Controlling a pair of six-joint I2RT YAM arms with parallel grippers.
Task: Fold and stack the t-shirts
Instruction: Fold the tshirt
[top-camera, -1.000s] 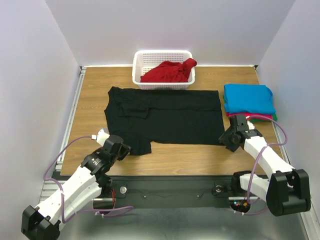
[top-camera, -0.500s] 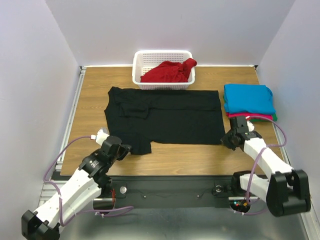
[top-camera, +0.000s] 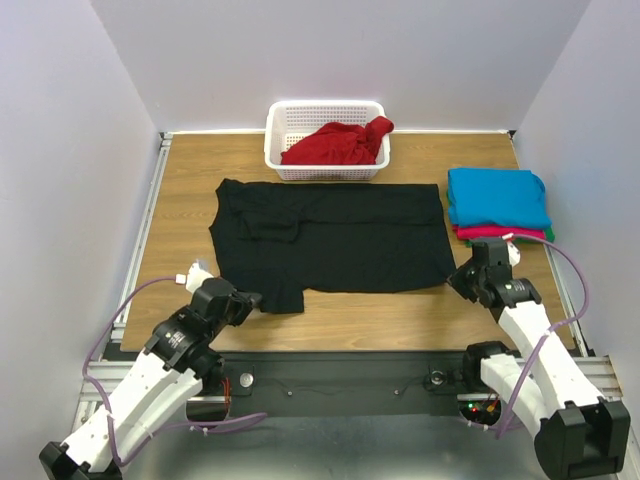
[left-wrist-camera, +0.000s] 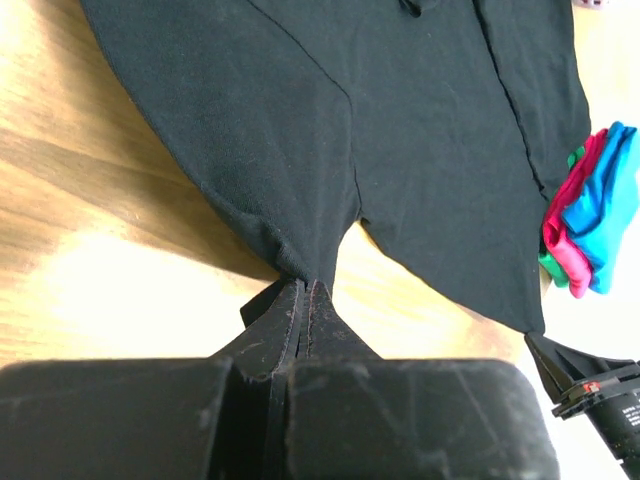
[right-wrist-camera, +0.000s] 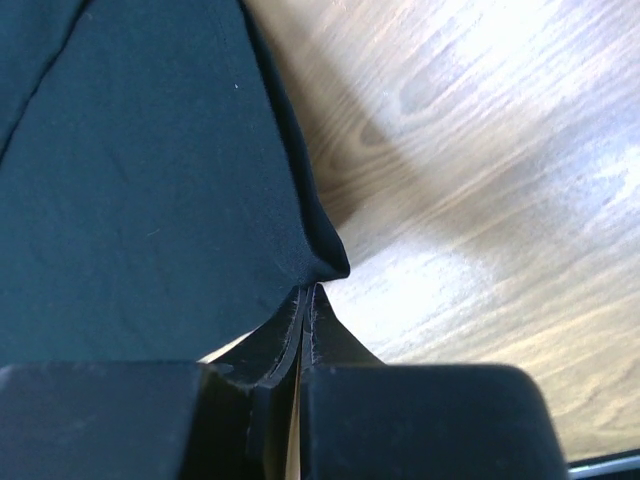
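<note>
Bare table (top-camera: 185, 190) along left edge and near edge. Far edge centre blocked by basket (top-camera: 272, 140); folded stack (top-camera: 497, 198) occupies right edge; black shirt (top-camera: 330, 235) covers middle.

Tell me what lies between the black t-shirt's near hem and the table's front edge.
Nothing but bare wood of the table lies in front of the black t-shirt; the top view shows it most clearly.

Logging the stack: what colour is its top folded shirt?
The top folded shirt is turquoise-blue, clearest in top external view.
</note>
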